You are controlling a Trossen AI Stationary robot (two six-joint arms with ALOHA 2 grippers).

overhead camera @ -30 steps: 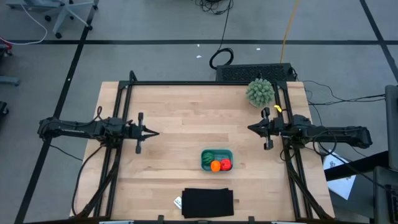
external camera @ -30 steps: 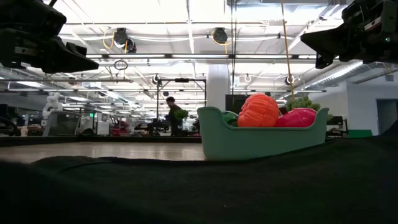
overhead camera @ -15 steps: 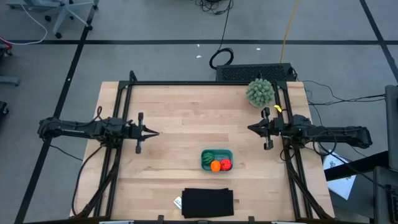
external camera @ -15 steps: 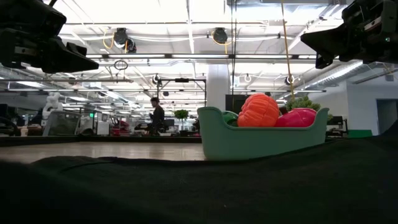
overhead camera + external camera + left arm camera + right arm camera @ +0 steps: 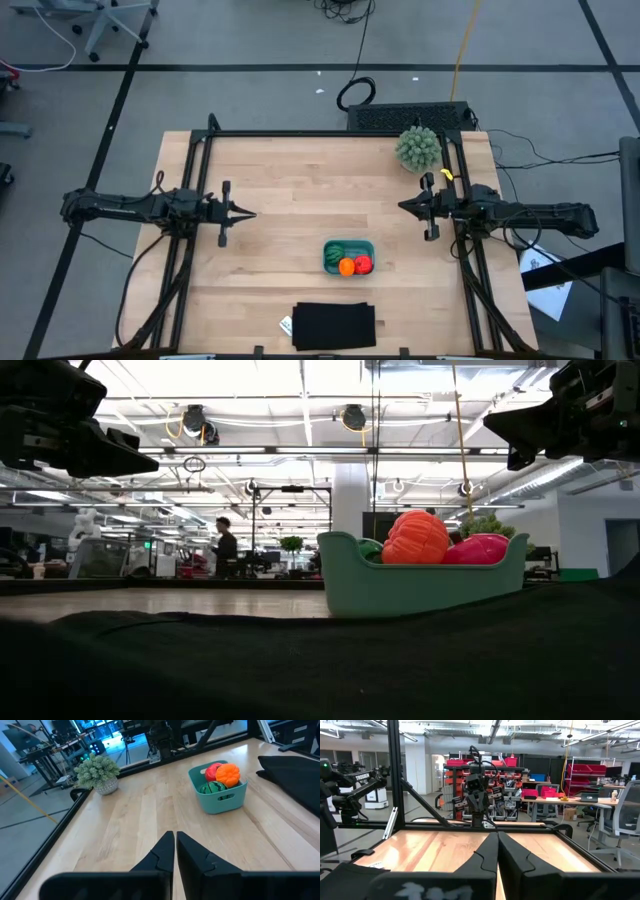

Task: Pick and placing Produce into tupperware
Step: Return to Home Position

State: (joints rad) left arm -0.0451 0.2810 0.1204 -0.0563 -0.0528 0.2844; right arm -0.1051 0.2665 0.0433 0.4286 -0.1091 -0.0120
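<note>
Wooden table (image 5: 300,180): tupperware (image 5: 420,588) sits at 5 o'clock from centre, containing watermelon (image 5: 336,252), orange ball (image 5: 347,266) and red piece (image 5: 363,264). Left gripper (image 5: 250,214) at 9 o'clock, right gripper (image 5: 403,207) at 3 o'clock; both raised, fingers pressed together, empty.

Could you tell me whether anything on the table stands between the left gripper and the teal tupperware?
Nothing visible does. Only bare tabletop lies between the left gripper, shut at the left side, and the tupperware, which holds all three produce pieces. The right gripper waits at the right side.
</note>
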